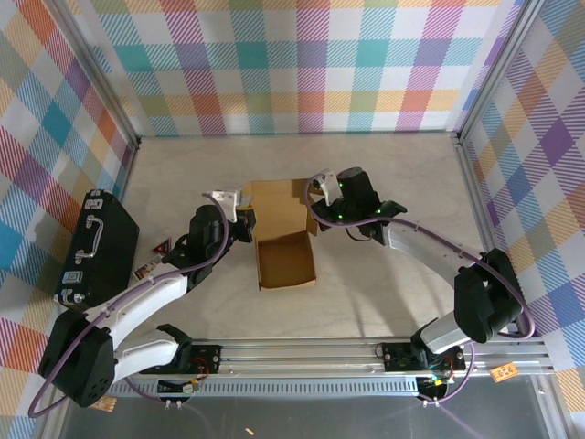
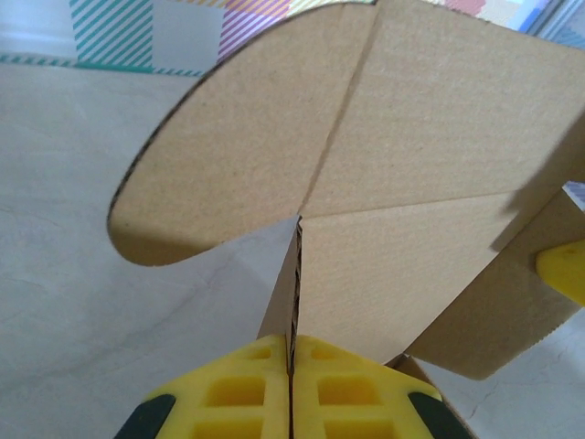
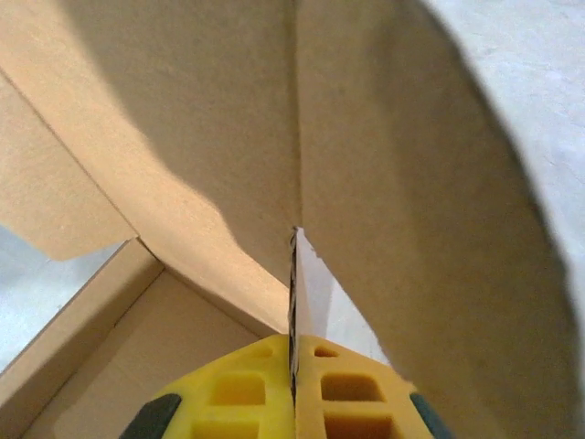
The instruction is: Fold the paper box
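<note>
The paper box [image 1: 285, 247] is brown corrugated cardboard in the middle of the table, its tray part open toward me and its lid panel standing up behind. My left gripper [image 1: 245, 216] is shut on the raised lid's left side flap; in the left wrist view the yellow fingertips [image 2: 239, 389] pinch the cardboard edge [image 2: 294, 302] under a rounded flap [image 2: 238, 146]. My right gripper [image 1: 315, 212] is shut on the lid's right side flap; in the right wrist view its yellow pads [image 3: 352, 393] clamp the thin flap edge [image 3: 293, 293], with the box floor [image 3: 137, 366] to the left.
A black hard case with a handle [image 1: 96, 245] lies at the left wall. A small red and white card [image 1: 157, 254] lies between it and my left arm. Plaid walls close in the back and sides; a metal rail [image 1: 366, 350] runs along the near edge.
</note>
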